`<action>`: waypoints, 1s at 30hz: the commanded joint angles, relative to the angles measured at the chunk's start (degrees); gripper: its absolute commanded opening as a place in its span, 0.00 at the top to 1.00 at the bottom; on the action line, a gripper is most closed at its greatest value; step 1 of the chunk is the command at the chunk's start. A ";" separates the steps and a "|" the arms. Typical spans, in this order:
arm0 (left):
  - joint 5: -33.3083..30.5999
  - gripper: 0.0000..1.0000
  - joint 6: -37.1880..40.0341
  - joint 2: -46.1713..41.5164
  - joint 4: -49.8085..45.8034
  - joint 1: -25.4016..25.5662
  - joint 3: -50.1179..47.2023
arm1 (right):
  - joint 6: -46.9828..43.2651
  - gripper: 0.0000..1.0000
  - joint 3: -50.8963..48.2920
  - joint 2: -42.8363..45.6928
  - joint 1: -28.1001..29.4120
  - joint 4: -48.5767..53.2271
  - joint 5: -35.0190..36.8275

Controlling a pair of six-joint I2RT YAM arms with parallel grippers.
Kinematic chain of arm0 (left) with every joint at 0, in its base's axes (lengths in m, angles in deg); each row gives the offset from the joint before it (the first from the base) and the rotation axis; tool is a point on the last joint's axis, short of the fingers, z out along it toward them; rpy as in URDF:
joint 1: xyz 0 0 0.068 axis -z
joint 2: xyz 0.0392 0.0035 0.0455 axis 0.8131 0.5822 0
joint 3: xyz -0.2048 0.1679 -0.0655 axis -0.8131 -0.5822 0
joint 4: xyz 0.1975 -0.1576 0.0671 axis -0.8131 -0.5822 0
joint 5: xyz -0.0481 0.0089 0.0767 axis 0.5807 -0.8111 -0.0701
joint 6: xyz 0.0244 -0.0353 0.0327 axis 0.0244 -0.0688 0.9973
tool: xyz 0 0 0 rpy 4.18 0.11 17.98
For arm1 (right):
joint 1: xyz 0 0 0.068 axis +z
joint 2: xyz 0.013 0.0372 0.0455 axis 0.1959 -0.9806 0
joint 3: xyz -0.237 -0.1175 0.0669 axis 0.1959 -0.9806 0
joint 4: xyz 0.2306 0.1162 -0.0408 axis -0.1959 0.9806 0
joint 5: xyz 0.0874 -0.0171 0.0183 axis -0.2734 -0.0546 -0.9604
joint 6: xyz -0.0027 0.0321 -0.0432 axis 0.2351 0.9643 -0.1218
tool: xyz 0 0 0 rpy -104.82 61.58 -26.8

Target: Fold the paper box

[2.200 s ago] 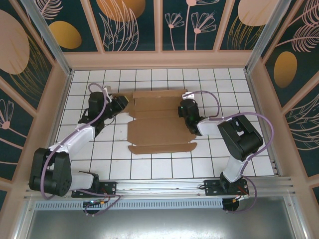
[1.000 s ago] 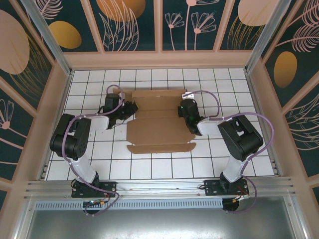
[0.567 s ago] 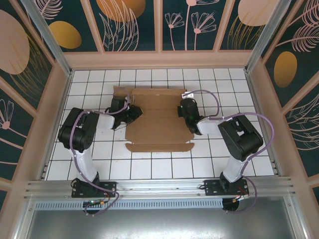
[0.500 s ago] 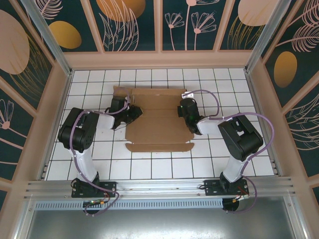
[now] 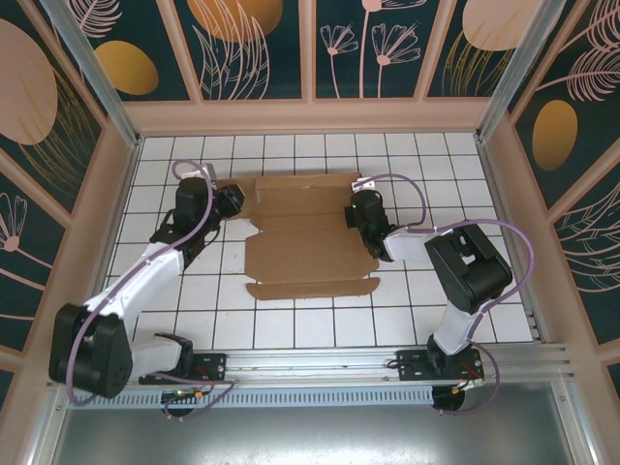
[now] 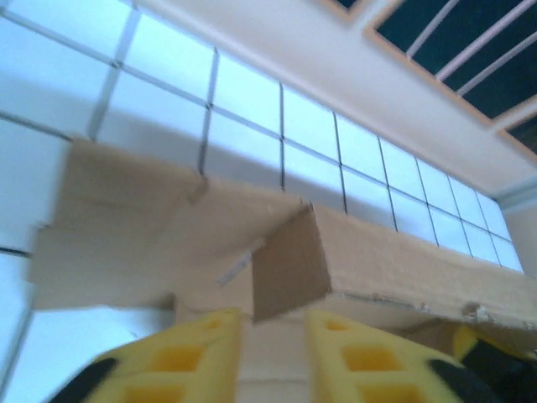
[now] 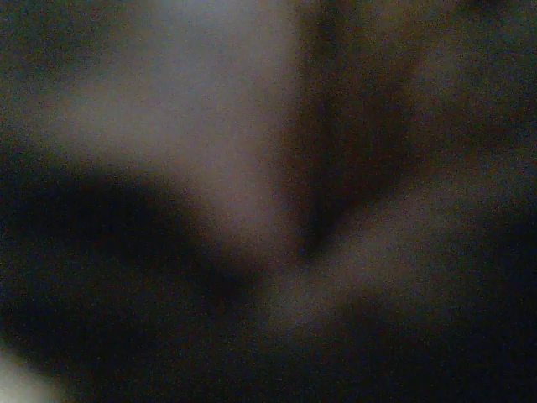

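From above, the paper box (image 5: 305,247) lies on the tiled table (image 5: 291,325) as a die-cut sheet that is mostly flat, with its creases showing and its near strip and middle panels unfolded. The left gripper (image 5: 232,201) sits just beside the box's far left corner, and the right gripper (image 5: 360,218) rests against the box's right edge. From the left wrist, the left gripper (image 6: 273,319) has its yellow fingers (image 6: 176,357) a narrow way apart with nothing clamped between them. Just beyond them one small flap (image 6: 289,269) at that far left corner stands up from the sheet, meeting the long far panel of the paper box (image 6: 403,269), which looks partly raised. The right wrist view is too dark and blurred to make anything out. The right gripper's jaws are closed, though whether they pinch the box's edge cannot be told. In my judgement the fold has barely begun: one corner and the long far panel are partly raised, while the other walls, flaps and tabs are not yet raised or tucked.
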 commanded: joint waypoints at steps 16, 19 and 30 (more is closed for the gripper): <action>-4.01 0.28 25.53 11.30 -8.35 -4.84 10.66 | -3.66 1.00 -0.78 2.47 -0.22 1.35 -3.89; 1.98 0.27 28.70 10.16 -3.12 -4.99 8.30 | -4.45 1.00 -1.14 2.70 -1.05 0.84 -3.47; 15.75 0.31 38.95 4.28 11.64 -6.49 -0.01 | -2.77 1.00 -1.11 6.69 -8.48 0.92 -11.09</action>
